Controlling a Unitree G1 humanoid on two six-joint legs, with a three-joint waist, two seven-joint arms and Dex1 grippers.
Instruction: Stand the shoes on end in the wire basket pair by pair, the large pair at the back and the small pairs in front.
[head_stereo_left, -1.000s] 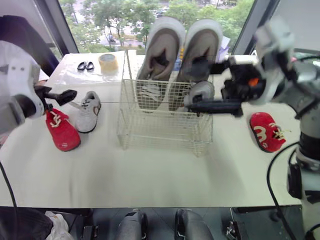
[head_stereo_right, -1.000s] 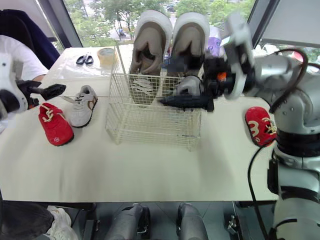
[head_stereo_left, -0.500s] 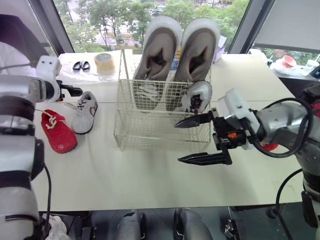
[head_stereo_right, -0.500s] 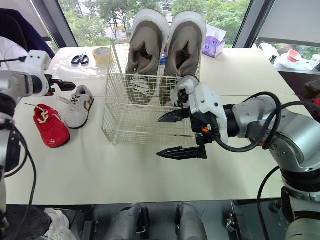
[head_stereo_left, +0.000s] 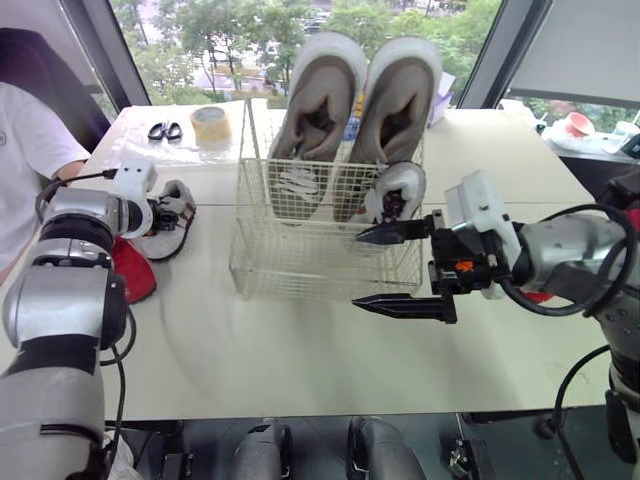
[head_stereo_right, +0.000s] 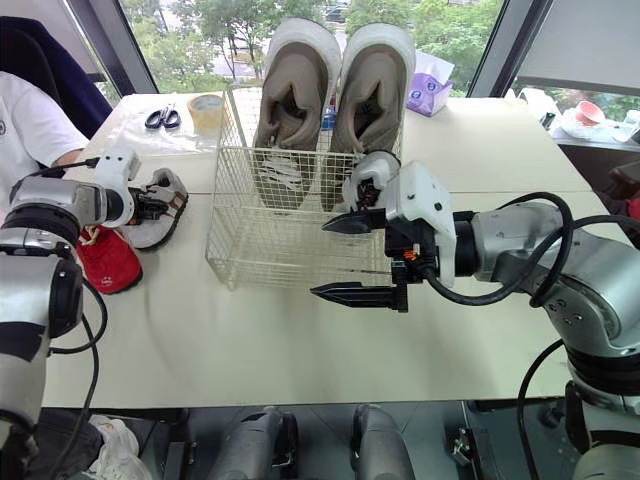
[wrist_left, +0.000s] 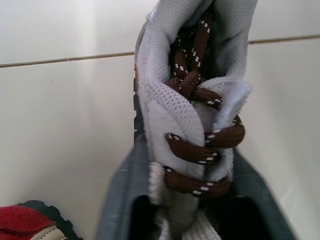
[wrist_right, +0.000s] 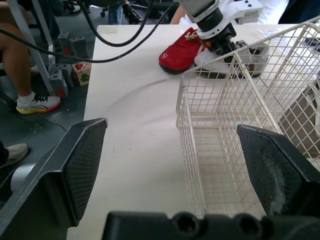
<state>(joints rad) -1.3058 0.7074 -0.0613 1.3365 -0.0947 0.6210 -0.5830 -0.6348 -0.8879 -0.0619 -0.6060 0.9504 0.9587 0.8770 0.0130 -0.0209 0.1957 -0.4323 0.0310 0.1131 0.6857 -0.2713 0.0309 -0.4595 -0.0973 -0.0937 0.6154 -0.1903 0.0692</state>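
Two large grey-brown shoes (head_stereo_left: 322, 100) stand on end, side by side, at the back of the wire basket (head_stereo_left: 300, 262). One small grey shoe (head_stereo_left: 398, 188) stands in its front right corner. On the table left of the basket lies the other small grey shoe (wrist_left: 195, 100), the one with brown laces. My left gripper (head_stereo_left: 152, 213) is shut on its laced upper. A small red shoe (head_stereo_left: 132, 270) lies just beside it, partly behind my left arm. My right gripper (head_stereo_left: 358, 268) hangs open in front of the basket, holding nothing.
A tape roll (head_stereo_left: 211, 123) and scissors (head_stereo_left: 162, 130) lie at the back left of the table. A person in a white shirt (head_stereo_left: 30, 130) sits at the left edge. A purple tissue pack (head_stereo_right: 428, 92) lies behind the basket.
My left gripper has reached the small grey shoe on the table and closed on it. My right gripper has drawn back from the basket toward the table's front, still open.
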